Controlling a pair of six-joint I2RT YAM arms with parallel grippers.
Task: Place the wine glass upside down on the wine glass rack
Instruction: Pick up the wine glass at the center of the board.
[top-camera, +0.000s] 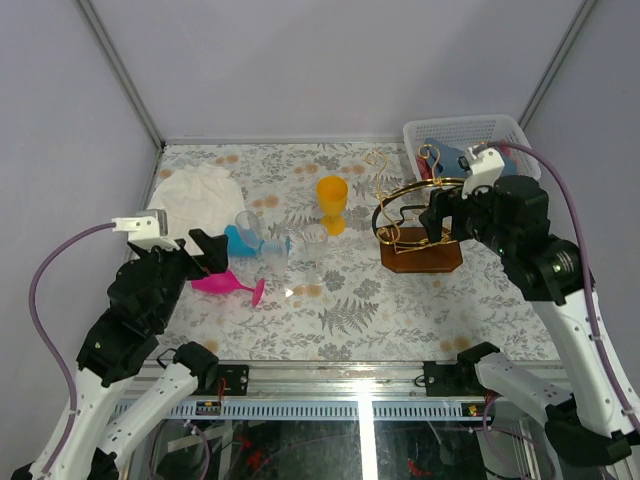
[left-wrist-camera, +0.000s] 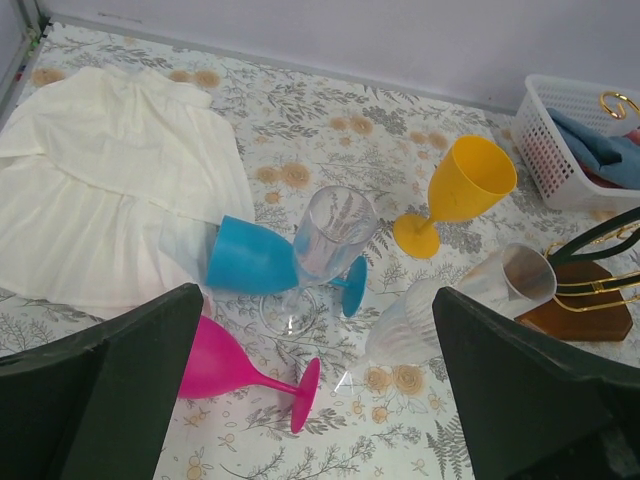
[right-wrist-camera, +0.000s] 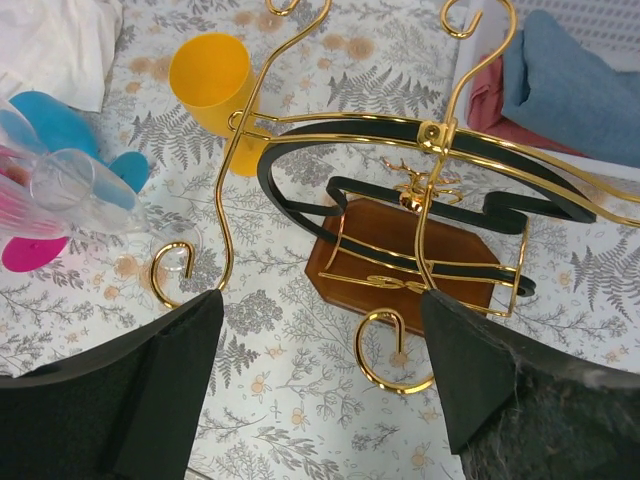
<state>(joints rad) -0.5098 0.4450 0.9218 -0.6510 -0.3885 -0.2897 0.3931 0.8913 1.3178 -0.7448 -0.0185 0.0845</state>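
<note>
Hovering over the wine glass rack (right-wrist-camera: 400, 240), the right tool (right-wrist-camera: 320, 300) gapes empty; left tool (left-wrist-camera: 318, 295) likewise

- The wine glass rack (right-wrist-camera: 400, 240) stands just ahead of the right gripper (right-wrist-camera: 322, 300), right of the midline between its wide-spread fingers.
- A yellow glass (right-wrist-camera: 208, 75) sits farther ahead, leftward.

- Left arm (top-camera: 140, 300) and right arm (top-camera: 520, 225): white shells near the base, black joints farther up.
- Mauve cable (top-camera: 36, 285) looped to a white camera box (top-camera: 140, 225) at each wrist.
- Broad matte-black wedge fingers (left-wrist-camera: 100, 400).
</note>
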